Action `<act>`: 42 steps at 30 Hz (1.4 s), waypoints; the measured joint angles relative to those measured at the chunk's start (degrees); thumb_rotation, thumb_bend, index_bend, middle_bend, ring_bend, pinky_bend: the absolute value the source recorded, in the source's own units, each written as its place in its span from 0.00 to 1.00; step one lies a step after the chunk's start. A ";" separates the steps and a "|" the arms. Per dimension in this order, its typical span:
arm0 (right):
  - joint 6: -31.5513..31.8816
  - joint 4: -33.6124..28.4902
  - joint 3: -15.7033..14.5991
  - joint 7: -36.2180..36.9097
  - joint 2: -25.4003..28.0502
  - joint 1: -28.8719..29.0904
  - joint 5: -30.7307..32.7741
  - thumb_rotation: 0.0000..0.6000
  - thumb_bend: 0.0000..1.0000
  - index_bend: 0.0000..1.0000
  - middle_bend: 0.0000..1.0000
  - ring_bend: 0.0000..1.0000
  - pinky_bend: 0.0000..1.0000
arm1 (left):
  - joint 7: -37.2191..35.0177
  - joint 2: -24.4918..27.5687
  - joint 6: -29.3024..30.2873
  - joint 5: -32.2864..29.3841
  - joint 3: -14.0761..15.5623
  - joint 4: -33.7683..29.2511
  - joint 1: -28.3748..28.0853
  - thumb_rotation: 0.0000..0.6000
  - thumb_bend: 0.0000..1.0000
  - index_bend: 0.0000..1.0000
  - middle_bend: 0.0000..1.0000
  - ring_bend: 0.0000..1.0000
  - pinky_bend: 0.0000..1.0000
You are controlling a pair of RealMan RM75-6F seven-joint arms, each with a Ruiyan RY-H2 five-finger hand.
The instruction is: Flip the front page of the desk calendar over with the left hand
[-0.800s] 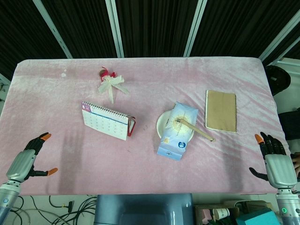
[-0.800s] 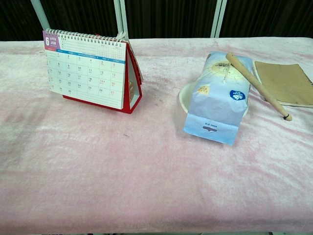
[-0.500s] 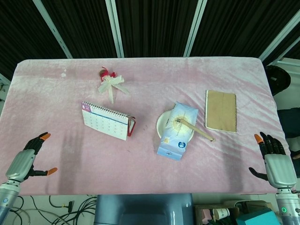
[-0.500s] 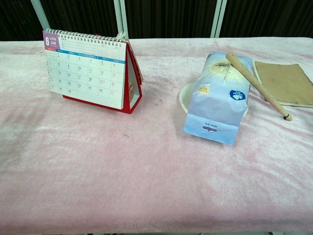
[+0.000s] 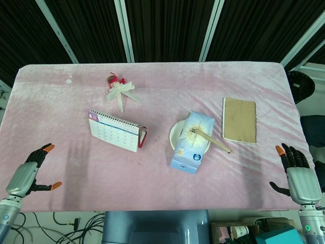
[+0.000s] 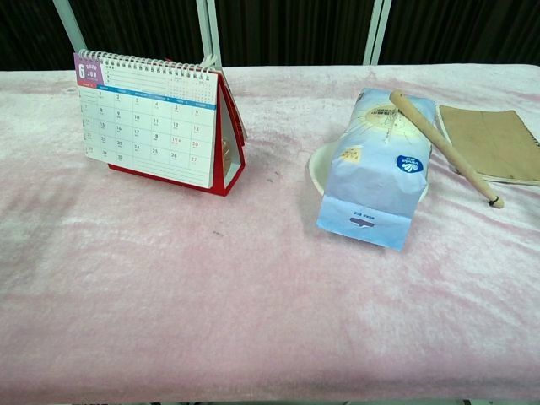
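The desk calendar stands upright on a red base, left of the table's middle, its white month page facing me. My left hand hovers at the front left edge of the table, well short of the calendar, fingers apart and holding nothing. At the front right edge, my right hand is likewise spread and holds nothing. Neither hand shows in the chest view.
A blue-and-white packet lies across a white bowl with a wooden stick on top. A brown notebook lies to the right. A small ribboned ornament sits behind the calendar. Pink cloth covers the table.
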 measured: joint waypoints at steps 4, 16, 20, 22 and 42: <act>0.06 -0.04 0.08 0.15 0.03 -0.04 0.14 1.00 0.07 0.00 0.00 0.00 0.07 | 0.38 -0.28 -0.98 -1.33 -0.50 -0.19 -0.49 1.00 0.00 0.00 0.00 0.00 0.00; -0.25 -0.21 0.22 1.00 0.20 0.05 0.48 1.00 0.07 0.00 0.00 0.00 0.07 | 6.39 -0.44 -2.90 -6.49 -2.75 -2.49 -2.20 1.00 0.14 0.00 0.52 0.59 0.63; -0.35 -0.14 0.27 1.39 0.23 0.07 0.60 1.00 0.07 0.00 0.00 0.00 0.07 | 10.65 -1.61 -3.87 -11.73 -4.80 -3.78 -3.60 1.00 0.18 0.00 0.69 0.75 0.77; -0.46 -0.04 0.35 1.62 0.25 0.11 0.77 1.00 0.07 0.00 0.00 0.00 0.07 | 12.08 -2.18 -4.71 -14.47 -5.72 -4.43 -4.49 1.00 0.19 0.00 0.75 0.80 0.82; -1.76 -0.43 0.78 2.36 0.39 0.49 2.38 1.00 0.07 0.00 0.00 0.00 0.07 | 25.01 -10.30 -15.16 -44.17 -13.02 -3.36 -16.46 1.00 0.22 0.00 0.85 0.89 0.90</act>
